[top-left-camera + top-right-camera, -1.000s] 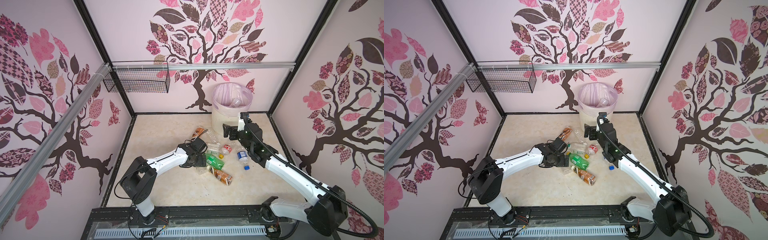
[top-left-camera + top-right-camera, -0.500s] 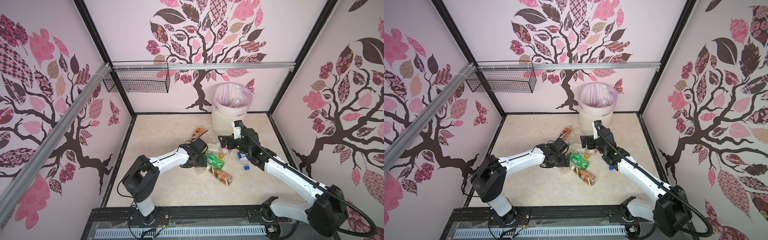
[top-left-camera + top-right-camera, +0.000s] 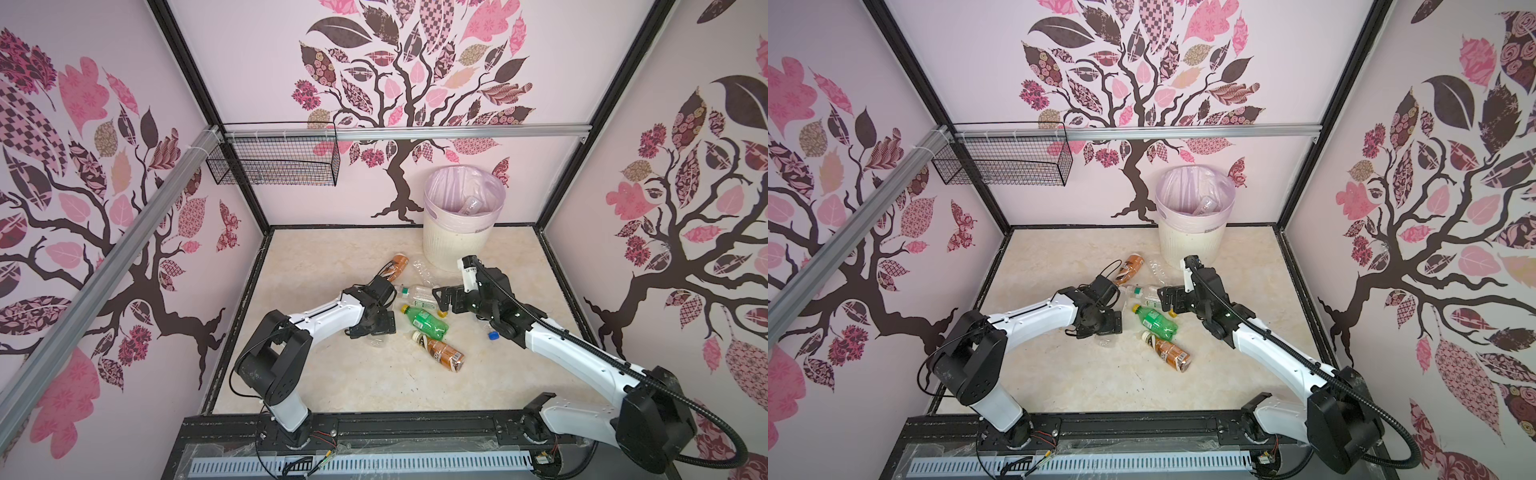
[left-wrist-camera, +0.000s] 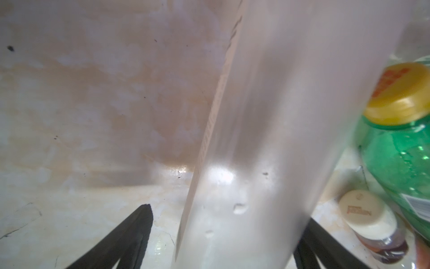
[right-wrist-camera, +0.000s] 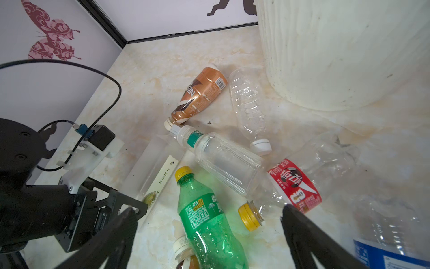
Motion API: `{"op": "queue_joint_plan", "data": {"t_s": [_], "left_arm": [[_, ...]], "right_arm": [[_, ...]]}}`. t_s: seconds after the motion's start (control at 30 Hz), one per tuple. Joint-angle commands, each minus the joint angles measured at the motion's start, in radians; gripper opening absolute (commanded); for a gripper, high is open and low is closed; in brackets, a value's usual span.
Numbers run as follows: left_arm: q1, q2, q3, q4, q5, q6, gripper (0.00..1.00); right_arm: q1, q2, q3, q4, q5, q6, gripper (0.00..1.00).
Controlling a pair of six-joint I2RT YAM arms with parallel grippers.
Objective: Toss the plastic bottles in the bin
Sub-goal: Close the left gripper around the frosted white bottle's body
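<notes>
Centre left gripper [image 4: 228, 214], spread astride frosted bottle [image 4: 279, 116] near table [image 3: 332, 386] middle, before pinching; hold right gripper [image 5: 208, 209], spread and empty, clear.

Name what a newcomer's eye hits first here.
The green bottle stands out among the scattered bottles mid-floor, between the left gripper and the right gripper. Next comes the cream bin at the back wall, pink-lined, with a clear bottle inside.

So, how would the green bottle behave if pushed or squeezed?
The green bottle lies on its side on the smooth floor, so it would probably roll. It looks empty, so likely light, with walls that may dent.
</notes>
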State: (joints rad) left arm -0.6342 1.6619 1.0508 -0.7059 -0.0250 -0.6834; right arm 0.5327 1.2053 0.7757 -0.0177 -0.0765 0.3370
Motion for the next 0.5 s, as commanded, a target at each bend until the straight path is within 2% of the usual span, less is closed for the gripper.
{"op": "queue_joint_plan", "data": {"t_s": [0.0, 0.23, 0.47], "left_arm": [[0.001, -0.023, -0.024, -0.002, -0.008, 0.024, 0.91], [0.002, -0.043, -0.055, 0.016, 0.004, 0.019, 0.83], [0.005, -0.087, -0.093, 0.042, 0.008, 0.027, 0.62]], "right_arm": [[0.016, 0.009, 0.008, 0.008, -0.012, 0.015, 1.0], [0.053, 0.05, 0.015, 0.018, -0.027, 0.028, 0.99], [0.059, 0.063, 0.026, 0.018, -0.027, 0.039, 0.99]]}}
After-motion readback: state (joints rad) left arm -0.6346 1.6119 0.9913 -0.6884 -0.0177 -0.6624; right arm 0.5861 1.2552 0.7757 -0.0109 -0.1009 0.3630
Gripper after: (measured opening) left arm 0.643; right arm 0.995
